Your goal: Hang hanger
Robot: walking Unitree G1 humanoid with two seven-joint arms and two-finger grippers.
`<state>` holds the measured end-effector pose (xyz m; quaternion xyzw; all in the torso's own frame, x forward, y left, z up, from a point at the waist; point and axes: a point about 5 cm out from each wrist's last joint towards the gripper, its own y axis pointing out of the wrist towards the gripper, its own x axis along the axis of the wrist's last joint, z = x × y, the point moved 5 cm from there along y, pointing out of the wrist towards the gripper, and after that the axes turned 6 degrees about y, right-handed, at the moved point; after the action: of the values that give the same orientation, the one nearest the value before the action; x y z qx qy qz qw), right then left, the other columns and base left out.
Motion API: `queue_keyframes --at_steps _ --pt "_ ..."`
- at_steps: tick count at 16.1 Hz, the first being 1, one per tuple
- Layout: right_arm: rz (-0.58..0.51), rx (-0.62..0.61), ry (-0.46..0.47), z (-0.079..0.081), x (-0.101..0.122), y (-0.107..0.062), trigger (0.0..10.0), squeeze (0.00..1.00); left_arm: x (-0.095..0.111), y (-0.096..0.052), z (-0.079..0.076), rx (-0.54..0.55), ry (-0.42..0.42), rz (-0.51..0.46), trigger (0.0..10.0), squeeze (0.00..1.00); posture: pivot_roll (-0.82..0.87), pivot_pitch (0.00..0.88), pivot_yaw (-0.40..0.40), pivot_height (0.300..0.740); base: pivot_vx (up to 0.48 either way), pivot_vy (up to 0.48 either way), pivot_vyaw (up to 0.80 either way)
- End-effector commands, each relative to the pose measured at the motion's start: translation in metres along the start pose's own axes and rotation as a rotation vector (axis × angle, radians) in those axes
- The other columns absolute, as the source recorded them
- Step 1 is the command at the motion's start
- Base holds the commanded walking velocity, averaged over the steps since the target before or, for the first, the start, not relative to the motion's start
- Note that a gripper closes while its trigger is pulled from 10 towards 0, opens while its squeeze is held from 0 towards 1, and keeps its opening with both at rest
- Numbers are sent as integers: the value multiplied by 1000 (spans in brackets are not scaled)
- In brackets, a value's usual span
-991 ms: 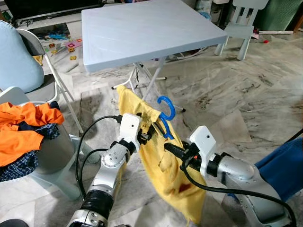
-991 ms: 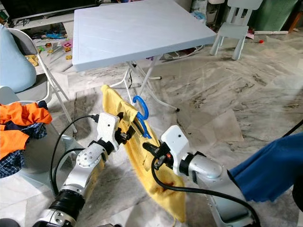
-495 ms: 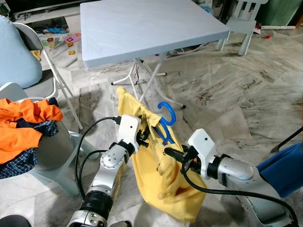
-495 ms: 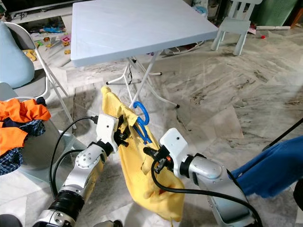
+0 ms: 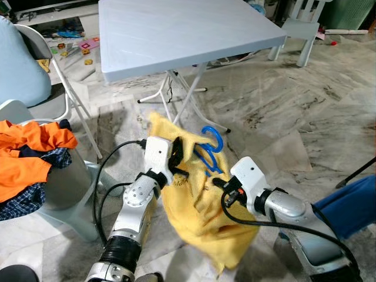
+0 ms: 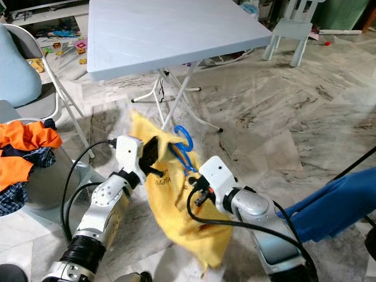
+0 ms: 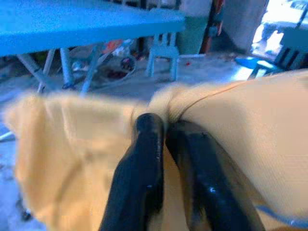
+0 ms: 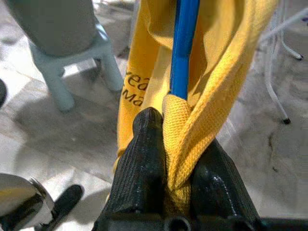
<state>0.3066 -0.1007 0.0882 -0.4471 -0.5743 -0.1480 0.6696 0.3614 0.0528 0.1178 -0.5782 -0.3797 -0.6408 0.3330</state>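
at far left, orange clothes [image 5: 29, 150] lie heaped in a grey bin [image 5: 64, 194], beside a chair [image 5: 35, 70]. the left hand [image 5: 175, 163] is clenched on a fold at the upper edge of the yellow shirt [image 5: 202, 223], its two fingers [image 7: 144, 159] pressed together with cloth between them. the blue hanger [image 5: 210, 150] sits inside the shirt, its hook sticking out above, in the air in front of the desk [image 5: 176, 29]. the right hand [image 5: 218, 183] is clenched on a bunch of shirt at the hanger's blue bar. blue cloth [image 5: 346, 205] shows at far right over the marble floor [image 5: 282, 117].
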Motion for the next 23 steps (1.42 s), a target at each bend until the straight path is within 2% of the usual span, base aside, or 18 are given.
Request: queue_keyframes --at_steps 1,5,6,7,9,10,11,13,15,16,18,19,22,23 --pt "0 0 -30 0 1 1 10000 0 4 -1 1 1 -6 -13 0 0 -74 138 17 740 0 0 0" --pt "66 -21 -115 -18 -17 -10 10000 0 6 -4 13 35 15 -9 0 0 -73 138 15 740 0 0 0" --pt "72 -23 -119 -32 -19 -23 10000 0 5 -6 22 58 26 0 0 0 -75 141 17 740 0 0 0" --pt "77 -12 -132 -38 -21 -30 10000 0 5 -7 27 67 32 4 0 0 -75 141 17 740 0 0 0" --pt "117 -57 -131 -63 -26 -48 10000 0 4 -9 35 88 47 21 0 0 -80 151 17 740 0 0 0" --pt "99 -84 -125 -75 -19 -55 10000 0 1 -9 29 83 51 27 0 0 -90 155 18 740 0 0 0" --pt "89 -96 -122 -78 -16 -55 10000 0 0 -9 24 74 52 27 0 0 -90 155 18 740 0 0 0" --pt "35 -96 -102 -73 -3 -49 10000 0 -2 -7 4 41 61 31 10000 0 -93 160 16 740 0 0 0" --pt "-46 -61 -21 -56 13 -39 10000 0 1 -3 -17 -31 68 8 10000 31 -91 162 14 740 0 0 0" --pt "-84 -52 20 -49 22 -35 10000 0 4 -1 -22 -50 68 -2 10000 1000 -93 164 14 740 0 0 0" --pt "-128 -33 72 -39 35 -29 10000 0 6 2 -28 -80 77 -12 10000 1000 -96 163 16 740 0 0 0" --pt "-156 18 92 -26 44 -28 10000 0 7 3 -28 -75 99 -15 10000 1000 -97 163 18 740 0 0 0" --pt "-178 43 114 -21 56 -30 10000 0 9 3 -26 -76 124 -18 10000 1000 -101 161 18 740 0 0 0" --pt "-179 78 156 -16 60 -31 10000 0 9 3 -27 -81 119 -19 10000 1000 -101 161 18 740 0 0 0"
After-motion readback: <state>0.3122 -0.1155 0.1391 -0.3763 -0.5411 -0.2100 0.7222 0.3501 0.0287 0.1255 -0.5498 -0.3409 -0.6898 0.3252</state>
